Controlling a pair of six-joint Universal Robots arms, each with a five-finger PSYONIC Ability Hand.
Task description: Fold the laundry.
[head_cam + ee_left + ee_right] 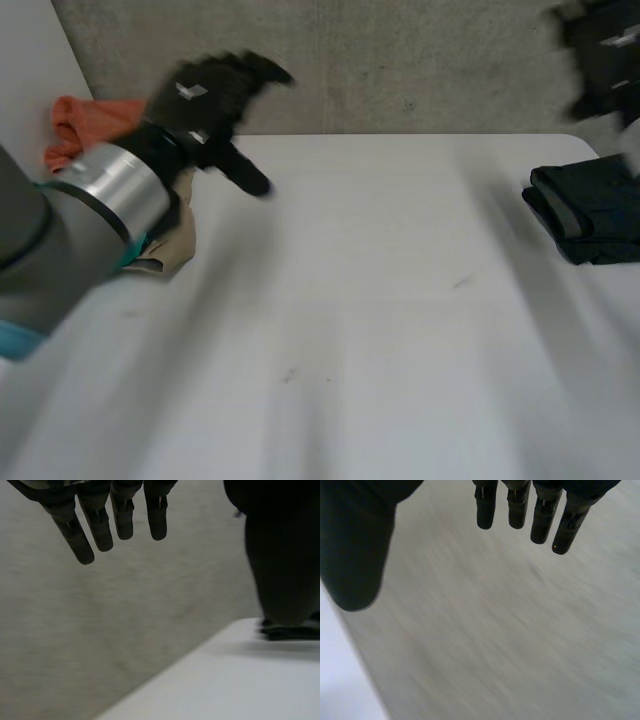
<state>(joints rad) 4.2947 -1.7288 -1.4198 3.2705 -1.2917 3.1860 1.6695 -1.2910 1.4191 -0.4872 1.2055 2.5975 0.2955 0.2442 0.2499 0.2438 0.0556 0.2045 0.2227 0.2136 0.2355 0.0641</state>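
A folded dark garment (590,208) lies at the table's right edge; in the left wrist view the same dark bundle (292,630) sits at the table's far edge. An orange cloth (85,125) and a beige cloth (172,245) lie at the far left, partly hidden by my left arm. My left hand (215,95) hovers over the back-left of the table, fingers (100,525) straight and empty. My right hand (605,50) is raised at the far right above the dark garment, its fingers (540,520) straight and holding nothing.
The white table (360,320) stretches across the middle and front. A grey wall (400,60) runs behind it. A pale panel (30,70) stands at the far left.
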